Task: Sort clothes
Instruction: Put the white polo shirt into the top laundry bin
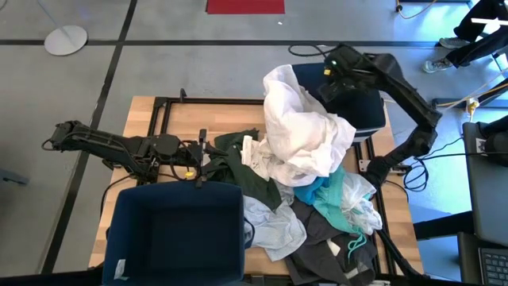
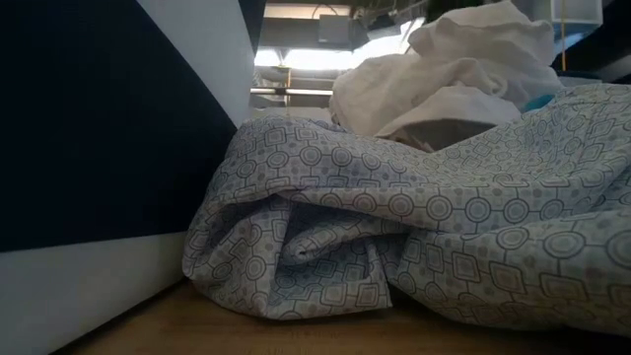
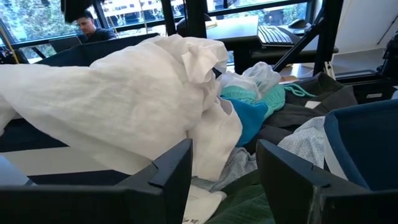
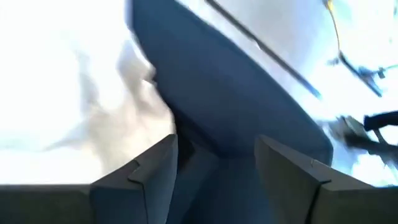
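Right gripper [image 1: 332, 73] above far navy bin [image 1: 367, 107], released beside white garment [image 1: 302, 131]; left gripper [image 1: 205, 161] released, raised by pile.

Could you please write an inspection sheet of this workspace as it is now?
Surface: wooden table, mostly covered.
Job's things: white garment draped from the pile into the far bin; dark green garment, teal garment, patterned grey garment heaped.
Clutter: near bin, nothing seen inside.
Hands: left hand open, empty, beside the green garment; right hand open over the far bin.
Cables: on the floor.
Surroundings: person seated beyond.
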Robot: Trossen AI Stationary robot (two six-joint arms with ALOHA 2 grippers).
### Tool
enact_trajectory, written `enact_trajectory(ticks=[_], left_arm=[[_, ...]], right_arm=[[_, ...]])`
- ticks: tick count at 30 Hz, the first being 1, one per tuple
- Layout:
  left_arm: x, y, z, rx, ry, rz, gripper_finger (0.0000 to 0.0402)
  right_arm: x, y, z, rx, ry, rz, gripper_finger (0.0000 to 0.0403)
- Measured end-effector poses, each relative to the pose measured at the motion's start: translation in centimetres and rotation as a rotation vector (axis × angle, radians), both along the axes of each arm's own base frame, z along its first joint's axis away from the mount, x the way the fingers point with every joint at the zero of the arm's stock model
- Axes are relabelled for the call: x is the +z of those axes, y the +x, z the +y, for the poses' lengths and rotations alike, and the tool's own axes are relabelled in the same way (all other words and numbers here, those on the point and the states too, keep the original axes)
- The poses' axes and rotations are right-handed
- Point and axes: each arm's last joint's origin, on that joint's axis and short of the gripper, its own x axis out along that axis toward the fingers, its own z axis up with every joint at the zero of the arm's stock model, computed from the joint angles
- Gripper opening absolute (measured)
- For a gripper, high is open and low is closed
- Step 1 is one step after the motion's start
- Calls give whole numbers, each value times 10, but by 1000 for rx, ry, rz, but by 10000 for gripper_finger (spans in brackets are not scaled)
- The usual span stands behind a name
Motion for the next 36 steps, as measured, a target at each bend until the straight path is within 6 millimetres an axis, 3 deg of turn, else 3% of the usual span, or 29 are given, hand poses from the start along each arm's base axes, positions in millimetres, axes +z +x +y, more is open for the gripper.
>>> enact_trajectory(ticks=[6, 14, 21, 25, 31, 36], left_arm=[[0, 0, 0, 0, 0, 2, 166], [0, 0, 0, 1, -3, 3, 166], [0, 0, 0, 1, -2, 3, 166], [0, 0, 0, 0, 0, 4, 166], [-1, 0, 0, 0, 1, 5, 166], [0, 0, 0, 0, 2, 4, 166]], right_arm=[[28, 10, 65, 266, -31, -139, 216], [22, 30, 151, 606, -33, -158, 216], [-6, 48, 216, 826, -70, -177, 216], [-32, 62, 244, 927, -75, -146, 216], [-77, 78, 274, 1013, -53, -49, 216], [-110, 91, 285, 1027, -49, 50, 216]])
